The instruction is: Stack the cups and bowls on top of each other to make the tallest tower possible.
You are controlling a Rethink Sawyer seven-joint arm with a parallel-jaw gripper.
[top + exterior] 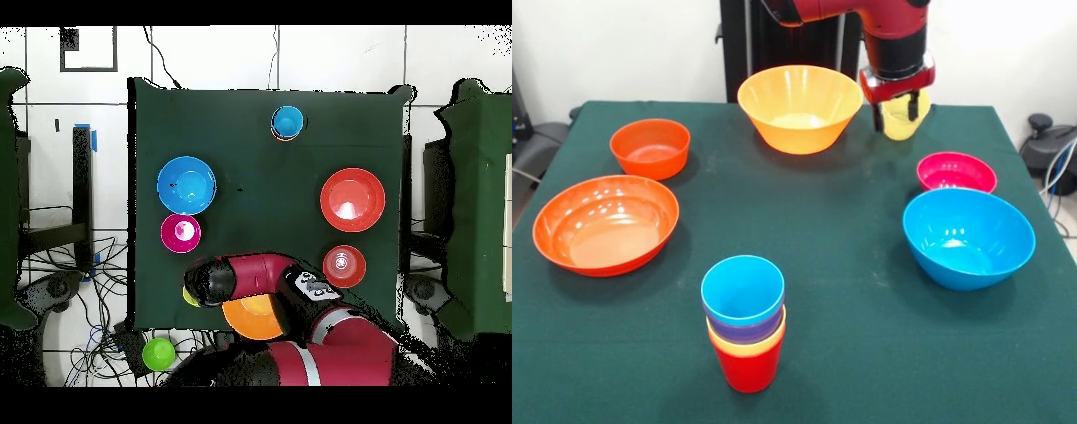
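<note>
Pale yellow cup (900,119) sat gripped in your jaws, tilted, at the table's (865,353) far edge beside the large yellow-orange bowl (800,108); the tower (744,322) stood well apart at the near side.

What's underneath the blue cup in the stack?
The blue cup sits nested in a purple cup, then a yellow-orange rim, with a red cup as base. The upper cups' nested lower parts are hidden.
</note>
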